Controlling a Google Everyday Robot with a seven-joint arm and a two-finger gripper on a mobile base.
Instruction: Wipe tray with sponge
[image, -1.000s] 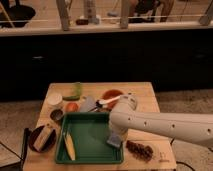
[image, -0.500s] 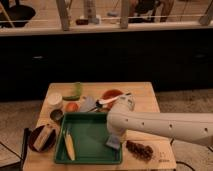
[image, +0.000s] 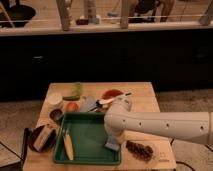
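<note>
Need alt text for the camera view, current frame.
A white robot arm reaches from the right, its gripper down at a light-blue sponge in the near-right corner of a dark-green tray on a wooden table. A yellow corn cob lies inside the tray's left side; a dark bowl sits left of it.

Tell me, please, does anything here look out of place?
A yellow corn cob lies inside the tray along its left edge, in the wiping path. The gripper is at the sponge in the tray's near-right corner.

Dim warm light — jaws shaded inside tray (image: 85, 137); backdrop dark.
</note>
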